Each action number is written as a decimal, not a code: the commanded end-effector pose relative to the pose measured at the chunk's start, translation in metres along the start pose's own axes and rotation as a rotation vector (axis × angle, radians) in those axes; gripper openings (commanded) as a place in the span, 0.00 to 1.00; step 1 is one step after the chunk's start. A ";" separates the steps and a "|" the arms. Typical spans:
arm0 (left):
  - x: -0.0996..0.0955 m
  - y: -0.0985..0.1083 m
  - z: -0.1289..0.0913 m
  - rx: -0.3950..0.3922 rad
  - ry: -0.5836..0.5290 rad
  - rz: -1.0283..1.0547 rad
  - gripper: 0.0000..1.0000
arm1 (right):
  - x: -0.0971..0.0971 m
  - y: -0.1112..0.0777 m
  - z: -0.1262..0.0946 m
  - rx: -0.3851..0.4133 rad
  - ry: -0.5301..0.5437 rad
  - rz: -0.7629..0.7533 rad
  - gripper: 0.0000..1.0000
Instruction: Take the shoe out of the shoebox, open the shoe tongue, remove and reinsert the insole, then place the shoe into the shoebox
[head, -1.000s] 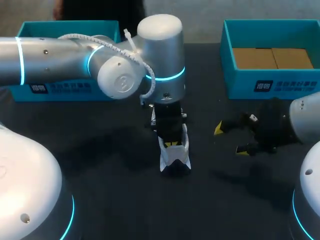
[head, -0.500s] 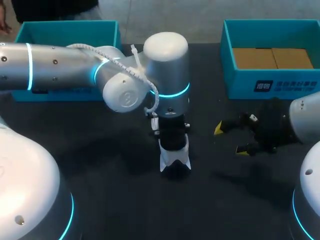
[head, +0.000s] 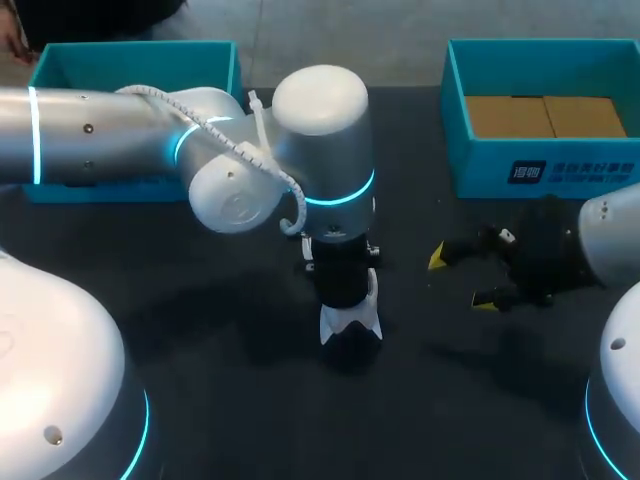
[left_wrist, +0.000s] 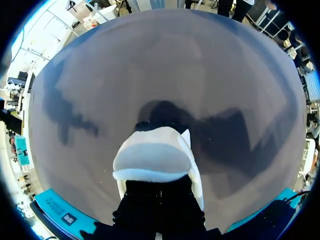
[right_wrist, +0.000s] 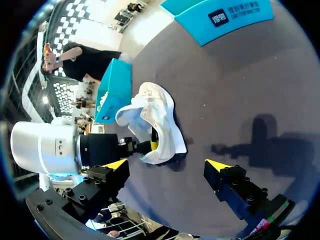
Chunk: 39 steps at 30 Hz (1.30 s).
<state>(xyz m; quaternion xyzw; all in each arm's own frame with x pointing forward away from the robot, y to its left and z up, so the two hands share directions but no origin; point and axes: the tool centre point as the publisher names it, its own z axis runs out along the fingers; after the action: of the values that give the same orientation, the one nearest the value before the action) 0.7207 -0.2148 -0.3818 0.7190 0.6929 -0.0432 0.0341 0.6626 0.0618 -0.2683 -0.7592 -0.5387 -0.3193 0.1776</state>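
Note:
A white shoe (head: 350, 320) lies on the dark table near the middle. My left gripper (head: 345, 292) comes straight down into its opening, with the yellow tips hidden inside. In the left wrist view its black fingers (left_wrist: 160, 200) are pressed together at a padded white flap, seemingly the tongue (left_wrist: 152, 159), which stands up ahead of them. The right wrist view shows the shoe (right_wrist: 160, 112) and one yellow tip of the left gripper (right_wrist: 151, 146) at its rim. My right gripper (head: 462, 280) hangs open to the shoe's right, nothing between its fingers (right_wrist: 116, 164).
A teal shoebox (head: 500, 165) with brown cardboard inside stands at the back right. A second teal box (head: 130, 58) stands at the back left, behind my left arm. Bare dark table lies in front of the shoe and between it and the right gripper.
My left gripper has sunk lower into the shoe, covering more of it, and its yellow tips no longer show. The shoe's near end stays in place. The right arm has not moved.

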 end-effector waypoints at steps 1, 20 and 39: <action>-0.005 0.005 0.016 0.025 -0.006 -0.004 0.00 | 0.001 -0.002 0.000 -0.003 -0.005 0.002 1.00; -0.007 0.013 0.011 -0.049 0.038 0.001 0.00 | 0.001 -0.002 0.000 -0.003 -0.005 0.002 1.00; -0.006 0.041 -0.031 -0.269 0.055 -0.043 0.00 | 0.001 -0.002 0.000 -0.003 -0.005 0.002 1.00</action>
<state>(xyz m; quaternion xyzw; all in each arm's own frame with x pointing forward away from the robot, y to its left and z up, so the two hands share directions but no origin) 0.7643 -0.2205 -0.3565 0.6968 0.7069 0.0614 0.1046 0.6626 0.0618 -0.2683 -0.7592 -0.5387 -0.3193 0.1776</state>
